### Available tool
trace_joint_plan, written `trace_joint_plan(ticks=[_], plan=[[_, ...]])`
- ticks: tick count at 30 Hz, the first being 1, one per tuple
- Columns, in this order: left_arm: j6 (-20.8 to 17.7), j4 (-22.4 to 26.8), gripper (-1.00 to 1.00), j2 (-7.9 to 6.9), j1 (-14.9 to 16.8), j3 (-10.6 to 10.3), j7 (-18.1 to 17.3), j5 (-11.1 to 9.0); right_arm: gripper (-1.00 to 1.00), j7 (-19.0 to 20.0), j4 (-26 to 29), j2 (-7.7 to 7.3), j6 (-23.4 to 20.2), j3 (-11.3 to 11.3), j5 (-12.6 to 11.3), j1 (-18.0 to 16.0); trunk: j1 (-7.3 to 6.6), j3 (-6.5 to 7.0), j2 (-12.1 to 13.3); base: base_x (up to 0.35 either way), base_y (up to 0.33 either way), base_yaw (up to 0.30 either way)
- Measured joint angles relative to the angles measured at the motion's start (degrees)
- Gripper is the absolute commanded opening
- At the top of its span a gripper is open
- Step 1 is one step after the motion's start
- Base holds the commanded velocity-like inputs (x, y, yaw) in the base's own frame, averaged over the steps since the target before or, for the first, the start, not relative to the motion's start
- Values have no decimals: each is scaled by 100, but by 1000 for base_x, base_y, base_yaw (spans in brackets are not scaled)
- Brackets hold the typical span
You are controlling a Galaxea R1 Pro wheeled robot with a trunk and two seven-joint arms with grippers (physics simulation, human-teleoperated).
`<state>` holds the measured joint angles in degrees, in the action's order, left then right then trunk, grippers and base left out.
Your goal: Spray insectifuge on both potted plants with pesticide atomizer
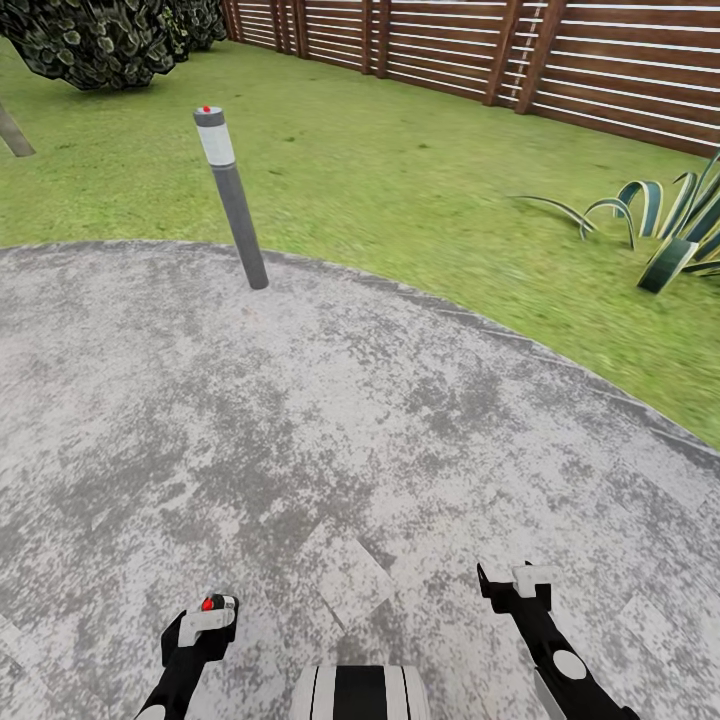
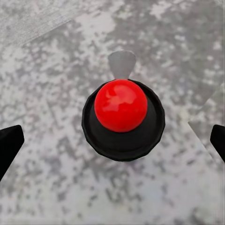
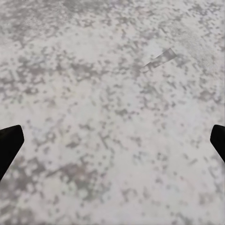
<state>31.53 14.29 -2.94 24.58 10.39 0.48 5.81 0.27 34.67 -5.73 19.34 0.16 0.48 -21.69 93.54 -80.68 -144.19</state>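
The pesticide atomizer [image 2: 121,105] sits right at the tip of the left gripper [image 1: 205,622], low at the near edge of the round paved patch [image 1: 330,400]. The left wrist view looks straight down its length: a red knob on a round black collar, with a pale grey spout [image 2: 122,64] poking out past the collar. Its green body is hidden beneath the cap. So its long axis runs along the gripper's own line of approach, most likely upright over the paving. The spout points off sideways, across the line that joins the 2 fingertips [image 2: 9,143].

Those fingertips stand wide apart, each well clear of the collar, so the left tool is spread wide and centred on the bottle. The bottle rests on the stone and is not yet carried. Lining up end-on like this makes sense – the jaws can close on the neck with the spout left free to spray.

The right gripper [image 1: 515,578] hangs wide as well, its fingertips [image 3: 9,143] framing bare paving, parked out of the way.

Ahead stand a grey post [image 1: 235,200] with a red-dotted top at the paving's rim, lawn [image 1: 400,170], a striped agave [image 1: 670,230] and the slatted fence [image 1: 600,60] – the garden where the spraying is to be done.
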Motion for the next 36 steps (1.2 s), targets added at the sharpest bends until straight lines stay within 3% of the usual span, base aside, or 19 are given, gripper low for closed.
trace_joint_plan(ticks=[9,36], plan=[[-1,0,100,2,0,-4,0,0,100,-3,0,1,0,0,0,0,8,-91,-4,0,0,0],[-1,0,100,2,0,2,0,0,100,-1,-1,2,0,0,0,0,8,-95,-4,17,0,0]])
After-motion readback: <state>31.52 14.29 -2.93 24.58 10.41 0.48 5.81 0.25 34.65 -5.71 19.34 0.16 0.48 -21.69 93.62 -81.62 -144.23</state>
